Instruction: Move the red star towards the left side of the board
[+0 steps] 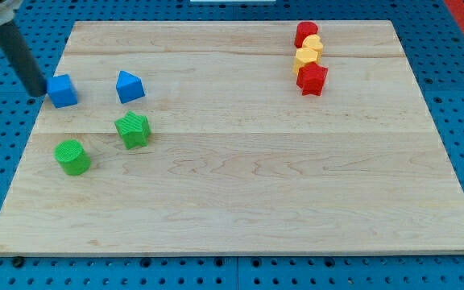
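The red star (312,79) lies on the wooden board (240,193) near the view's top right, at the bottom of a short column of touching blocks. Above it sit a yellow block (305,59), another yellow block (312,44) and a red block (305,33). My tip (37,90) is at the board's left edge, far left of the red star, just left of a blue cube (63,91) and close to touching it.
A blue triangular block (130,86) lies right of the blue cube. A green star (133,130) and a green round block (72,156) lie below them on the left. Blue pegboard surrounds the board.
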